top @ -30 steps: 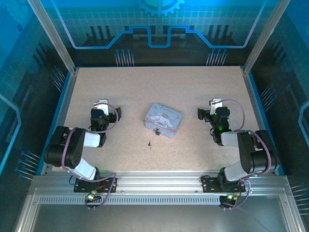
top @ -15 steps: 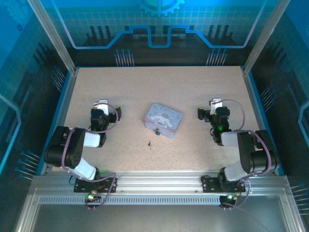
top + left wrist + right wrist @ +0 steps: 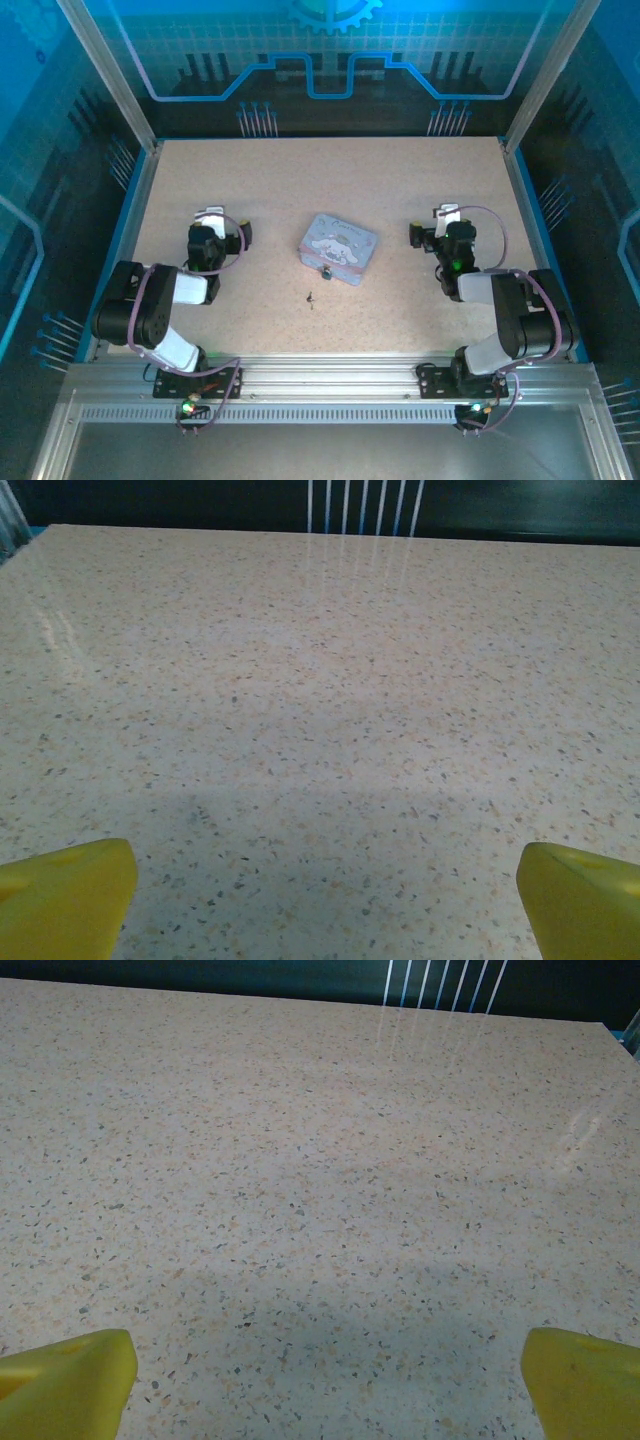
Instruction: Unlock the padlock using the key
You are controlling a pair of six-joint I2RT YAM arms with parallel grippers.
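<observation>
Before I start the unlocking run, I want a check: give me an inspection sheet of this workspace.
Surface: speckled table, some glare at the far side.
Job's things: padlock at the tin box's near edge; key loose on the table, nearer, apart from it.
Clutter: nothing seen.
Pincers: left pincer and right pincer open, empty.
Cables: pinkish-purple cable looped at each wrist.
Surroundings: blue-lit panels; metal rail.

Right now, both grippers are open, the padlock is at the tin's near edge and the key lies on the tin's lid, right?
No. The top view shows the key lying on the table in front of the padlock, not on the tin.
</observation>
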